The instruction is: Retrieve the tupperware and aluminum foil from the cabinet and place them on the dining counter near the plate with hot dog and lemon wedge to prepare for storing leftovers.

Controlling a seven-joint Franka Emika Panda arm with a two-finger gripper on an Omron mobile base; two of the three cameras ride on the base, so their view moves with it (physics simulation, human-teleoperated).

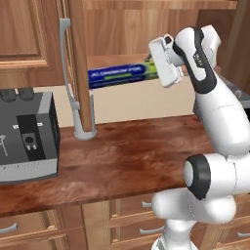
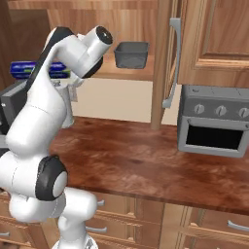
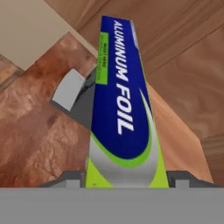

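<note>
**Gripper at the foil box, up at the cupboard shelf**

The white arm reaches high, up to the open cupboard, and the gripper sits at the lime-green end of the foil box. In the hand view the 2 finger tips stand one on each side of that end, with the box running straight away between them. The jaws are spread about as wide as the box, close against its sides, and hold it.

The foil box is held in the air just in front of the cupboard's plank shelf, long side along the shelf, blue face with white lettering turned outward. In the left base view its green end is at the arm's hand, its blue end near the cupboard door. That door stands swung open, edge-on, with its long grey bar handle facing out.

The dark grey tub sits upright on the same shelf, well apart from the foil box, toward the other door's handle.

Below the cupboard runs the reddish-brown desk. Under the cupboard's left side, as the left base view shows it, stands a boxy grey machine with a black panel; under the right side, in the right base view, sits a grey toaster oven with 3 knobs.
</note>
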